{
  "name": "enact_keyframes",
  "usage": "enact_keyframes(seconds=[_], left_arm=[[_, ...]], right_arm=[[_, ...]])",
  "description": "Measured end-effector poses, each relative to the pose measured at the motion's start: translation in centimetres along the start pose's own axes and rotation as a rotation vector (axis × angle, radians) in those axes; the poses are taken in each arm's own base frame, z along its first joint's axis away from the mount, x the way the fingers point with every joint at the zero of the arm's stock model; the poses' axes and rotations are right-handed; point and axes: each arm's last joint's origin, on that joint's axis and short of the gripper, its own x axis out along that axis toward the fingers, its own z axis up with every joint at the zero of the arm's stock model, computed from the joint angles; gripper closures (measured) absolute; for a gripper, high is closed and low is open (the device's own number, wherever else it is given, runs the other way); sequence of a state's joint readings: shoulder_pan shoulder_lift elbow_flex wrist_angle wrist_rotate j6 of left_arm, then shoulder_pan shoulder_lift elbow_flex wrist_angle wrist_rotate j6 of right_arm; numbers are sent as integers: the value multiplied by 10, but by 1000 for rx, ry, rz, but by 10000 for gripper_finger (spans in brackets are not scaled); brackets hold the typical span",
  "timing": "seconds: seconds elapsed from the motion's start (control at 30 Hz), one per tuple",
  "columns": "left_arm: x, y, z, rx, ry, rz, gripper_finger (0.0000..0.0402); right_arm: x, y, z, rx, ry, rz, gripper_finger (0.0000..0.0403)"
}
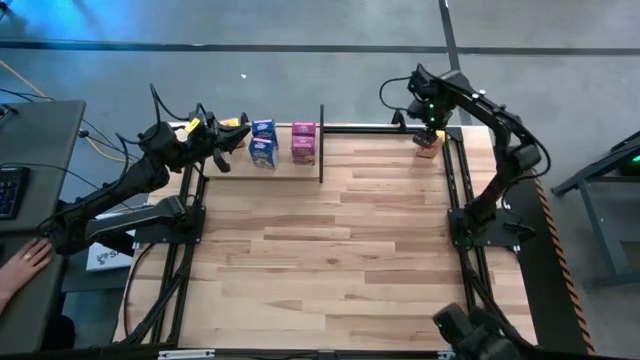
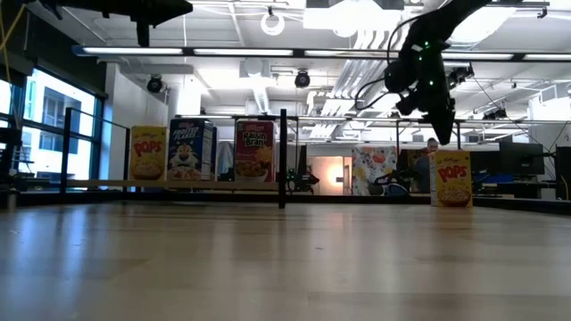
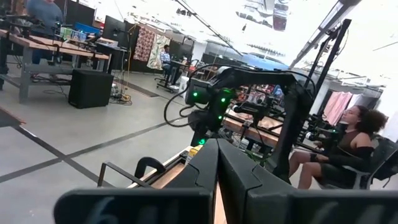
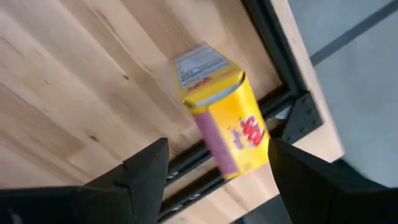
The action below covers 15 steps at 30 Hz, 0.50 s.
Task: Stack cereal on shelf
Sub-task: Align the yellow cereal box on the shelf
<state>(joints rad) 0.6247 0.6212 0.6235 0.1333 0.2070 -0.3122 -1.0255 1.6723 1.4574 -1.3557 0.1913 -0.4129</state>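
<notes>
"POPS" on yellow box (image 2: 148,153) at shelf's left end; "Frosted Flakes" on blue box (image 2: 188,150); "Raisin Bran" on magenta box (image 2: 254,150); "POPS" on lone yellow box (image 2: 451,178) near table's far right corner.

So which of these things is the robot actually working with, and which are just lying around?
Job:
yellow box under the open right gripper
three boxes on the shelf
left gripper, shut, by the shelf

Lying about:
white paper
keyboard

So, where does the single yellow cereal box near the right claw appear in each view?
High view: yellow cereal box at the table's far right corner, under the right claw.
Low view: standing right of centre.
Left wrist view: small yellow patch near centre, just below the right claw.
Right wrist view: centre, between the open fingers.
Shared landmark: black metal table frame.
</notes>
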Motion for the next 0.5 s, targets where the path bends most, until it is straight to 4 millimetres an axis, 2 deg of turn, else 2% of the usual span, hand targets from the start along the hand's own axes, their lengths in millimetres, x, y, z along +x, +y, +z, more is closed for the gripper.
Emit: enact_keyframes(seconds=[0.17,0.5], left_arm=[[0,0,0,0,0,0,401],[0,0,0,-1,3,-9,401]], right_arm=[[8,-3,6,-72,46,-67,153],[32,-4,21,-95,104,-36,153]])
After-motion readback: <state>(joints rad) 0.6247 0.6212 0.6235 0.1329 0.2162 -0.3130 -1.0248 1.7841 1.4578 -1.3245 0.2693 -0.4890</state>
